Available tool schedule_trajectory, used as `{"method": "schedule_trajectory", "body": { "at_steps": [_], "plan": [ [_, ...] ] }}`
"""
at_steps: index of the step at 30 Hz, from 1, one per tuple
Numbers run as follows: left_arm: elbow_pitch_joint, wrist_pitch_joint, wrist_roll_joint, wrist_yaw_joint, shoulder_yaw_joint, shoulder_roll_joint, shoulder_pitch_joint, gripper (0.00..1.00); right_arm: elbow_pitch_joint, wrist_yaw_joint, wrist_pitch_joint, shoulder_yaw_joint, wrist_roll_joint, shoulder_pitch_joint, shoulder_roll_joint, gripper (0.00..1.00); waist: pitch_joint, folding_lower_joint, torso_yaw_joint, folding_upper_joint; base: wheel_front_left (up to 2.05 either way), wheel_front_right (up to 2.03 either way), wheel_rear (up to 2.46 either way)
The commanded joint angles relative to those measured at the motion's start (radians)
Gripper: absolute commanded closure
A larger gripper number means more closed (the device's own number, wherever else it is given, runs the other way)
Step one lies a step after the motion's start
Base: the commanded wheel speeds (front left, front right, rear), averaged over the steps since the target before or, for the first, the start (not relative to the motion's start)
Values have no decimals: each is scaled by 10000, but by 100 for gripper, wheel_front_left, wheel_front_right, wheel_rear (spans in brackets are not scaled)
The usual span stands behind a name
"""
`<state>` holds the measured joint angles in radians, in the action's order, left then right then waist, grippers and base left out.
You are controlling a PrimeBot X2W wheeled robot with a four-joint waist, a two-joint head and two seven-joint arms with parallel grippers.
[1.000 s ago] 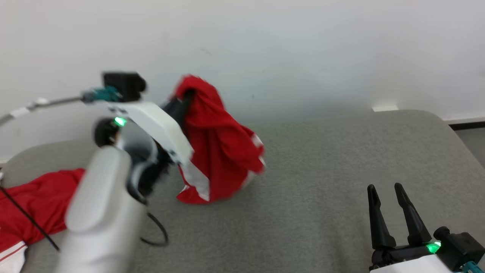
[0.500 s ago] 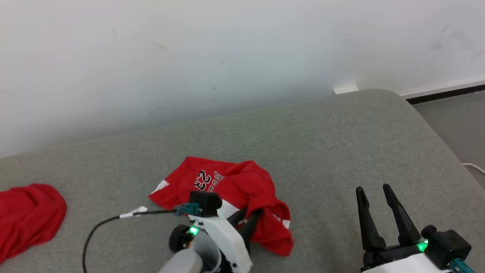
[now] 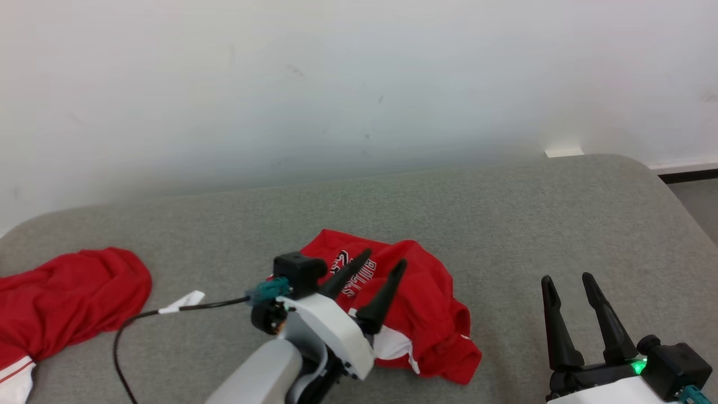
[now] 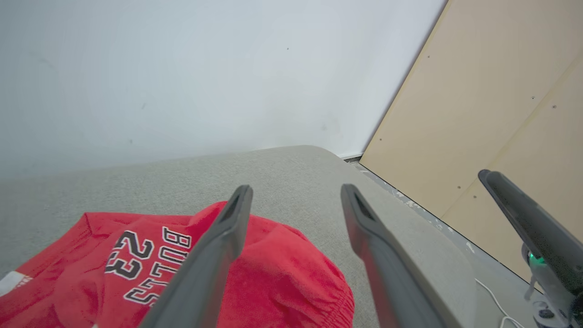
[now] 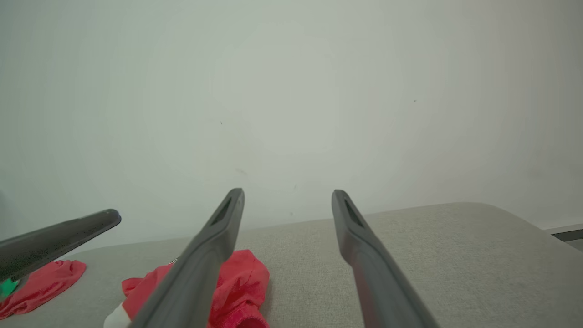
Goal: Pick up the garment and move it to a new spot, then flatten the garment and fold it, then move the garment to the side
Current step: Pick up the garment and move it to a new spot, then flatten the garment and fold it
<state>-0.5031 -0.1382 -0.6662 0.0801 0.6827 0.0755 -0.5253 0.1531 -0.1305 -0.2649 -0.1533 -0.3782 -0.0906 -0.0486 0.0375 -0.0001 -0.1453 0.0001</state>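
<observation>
Released since a second ago, the red garment [image 3: 432, 303] lies crumpled mid-surface on the grey pad [image 3: 533, 213], bare room stretching right to its rounded edge. My left gripper [image 3: 385, 257] gapes empty high above it; right gripper [image 3: 567, 278] likewise, well apart.

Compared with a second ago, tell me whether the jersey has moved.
Yes. The jersey has dropped from mid-air onto the grey cushion and lies crumpled.
</observation>
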Motion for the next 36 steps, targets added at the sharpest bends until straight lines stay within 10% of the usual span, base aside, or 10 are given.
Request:
{"method": "schedule_trajectory", "body": {
  "at_steps": [1,12,19,36],
  "plan": [
    [140,-106,172,-128,-136,291,12,0,-73,-4,10,59,0,124,-34,0,67,1,263,-1,0,0,0],
    [1746,-1243,511,-1520,-2064,2004,1743,0,-373,-4,8,439,181,366,-34,0,51,1,943,-1,0,0,0],
    [2965,-1261,1803,-1919,-3987,1803,3519,0,-549,-4,9,578,306,531,-34,0,37,1,1026,-1,0,0,0],
    [3525,-1264,4064,-565,-6297,-70,5087,0,-479,-4,9,269,387,749,-43,0,-59,1,1050,-1,0,0,0]
  ]
}}
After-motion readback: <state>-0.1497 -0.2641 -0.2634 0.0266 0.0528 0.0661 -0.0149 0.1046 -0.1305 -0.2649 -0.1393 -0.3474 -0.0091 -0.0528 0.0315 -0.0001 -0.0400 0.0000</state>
